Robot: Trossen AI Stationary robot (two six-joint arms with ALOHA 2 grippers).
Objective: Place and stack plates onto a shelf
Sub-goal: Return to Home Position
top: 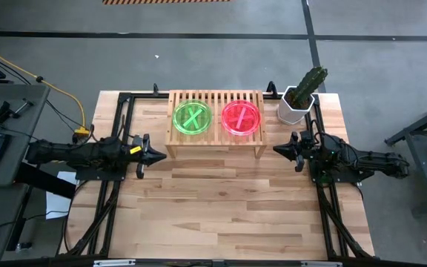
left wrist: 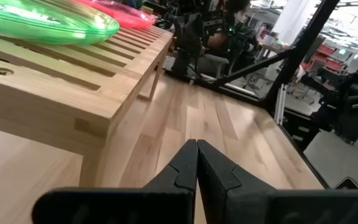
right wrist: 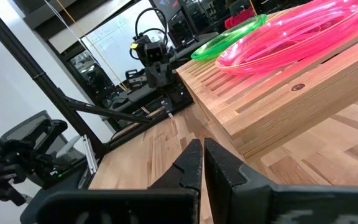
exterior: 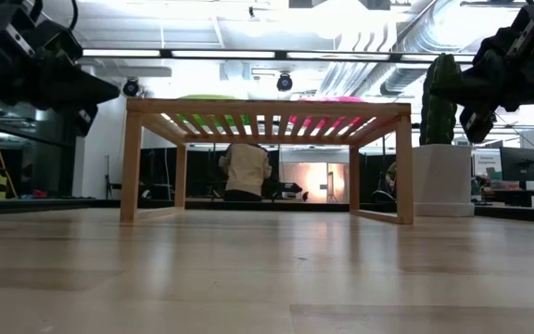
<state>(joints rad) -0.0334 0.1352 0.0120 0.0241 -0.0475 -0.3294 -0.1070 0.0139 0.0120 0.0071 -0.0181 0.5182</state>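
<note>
The bamboo shelf (top: 215,122) stands at the table's far middle on its short legs. On its slatted top rest a green plate stack (top: 192,118) on the left and a pink-red plate stack (top: 241,117) on the right. How many plates each stack holds does not show. My left gripper (top: 160,155) is shut and empty, hovering just left of the shelf's near left leg. My right gripper (top: 278,149) is shut and empty, just right of the shelf's near right leg. In the wrist views the green plates (left wrist: 42,22) and pink plates (right wrist: 291,37) sit on the slats.
A cactus in a white pot (top: 300,100) stands at the table's far right corner, beside the shelf and behind my right gripper. A black frame (top: 117,111) borders the table's sides. The plank tabletop (top: 221,208) stretches toward the near edge. A person (exterior: 246,172) shows in the room beyond.
</note>
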